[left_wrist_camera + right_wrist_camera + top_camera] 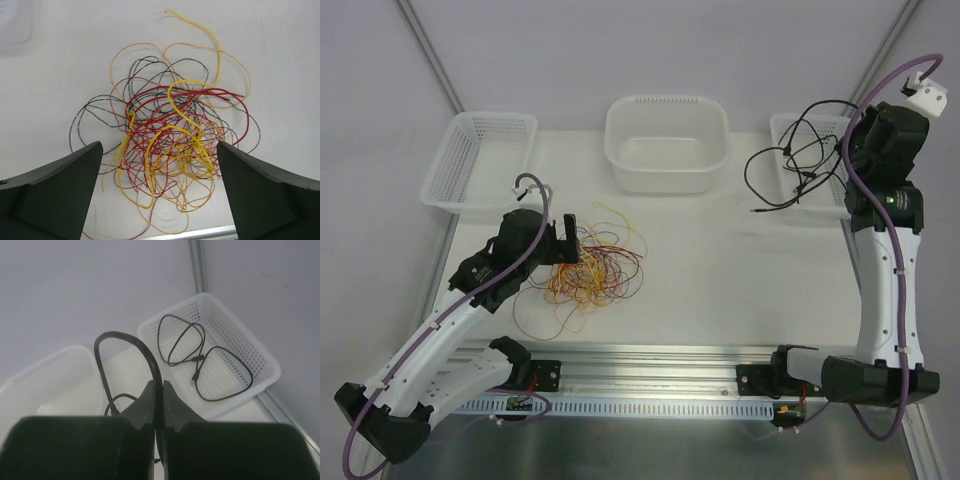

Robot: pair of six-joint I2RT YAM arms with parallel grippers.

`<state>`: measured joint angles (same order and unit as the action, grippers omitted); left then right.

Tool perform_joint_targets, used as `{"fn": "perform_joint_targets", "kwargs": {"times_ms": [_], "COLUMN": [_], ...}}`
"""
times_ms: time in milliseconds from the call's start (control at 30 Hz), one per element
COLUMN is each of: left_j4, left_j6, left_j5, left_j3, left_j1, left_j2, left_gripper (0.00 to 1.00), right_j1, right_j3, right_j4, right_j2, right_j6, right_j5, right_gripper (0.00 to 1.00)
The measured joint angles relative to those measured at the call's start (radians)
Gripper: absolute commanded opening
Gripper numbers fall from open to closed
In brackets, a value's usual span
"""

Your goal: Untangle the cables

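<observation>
A clump of red, yellow and thin dark cables (595,268) lies on the white table at centre left; it also fills the left wrist view (175,145). My left gripper (565,240) hangs open well above the clump's left edge, its two dark fingers (55,190) wide apart with the wires showing between them. My right gripper (855,140) is shut on a black cable (150,360) and holds it raised over the right basket (782,130). Its loops (790,165) hang over the basket's left rim. Another black cable (215,370) lies inside that basket.
A white tub (666,145) stands at the back centre. A white mesh basket (480,160) stands at the back left. A metal rail (650,375) runs along the near edge between the arm bases.
</observation>
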<state>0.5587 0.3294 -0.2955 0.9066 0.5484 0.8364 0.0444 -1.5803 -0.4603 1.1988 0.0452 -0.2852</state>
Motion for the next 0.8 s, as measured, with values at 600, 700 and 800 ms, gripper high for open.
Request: {"fn": "perform_joint_targets", "kwargs": {"times_ms": [600, 700, 800], "left_j4": [0.003, 0.003, 0.003], "left_j6": [-0.091, -0.094, -0.097], "left_j5": [-0.245, -0.253, -0.266], "left_j3": [-0.130, -0.132, -0.134], "left_j1": [-0.007, -0.011, -0.014], "left_j2": [-0.087, -0.078, -0.064], "left_gripper": [0.99, 0.99, 0.99], "right_j1": [0.209, 0.216, 0.219], "right_j3": [-0.308, -0.308, -0.291], "right_j4": [0.358, 0.375, 0.380], "right_j2": [0.475, 0.563, 0.670], "right_j6": [-0.129, -0.124, -0.109], "right_j5": [-0.114, -0.079, -0.052], "right_gripper": [0.01, 0.01, 0.01]}}
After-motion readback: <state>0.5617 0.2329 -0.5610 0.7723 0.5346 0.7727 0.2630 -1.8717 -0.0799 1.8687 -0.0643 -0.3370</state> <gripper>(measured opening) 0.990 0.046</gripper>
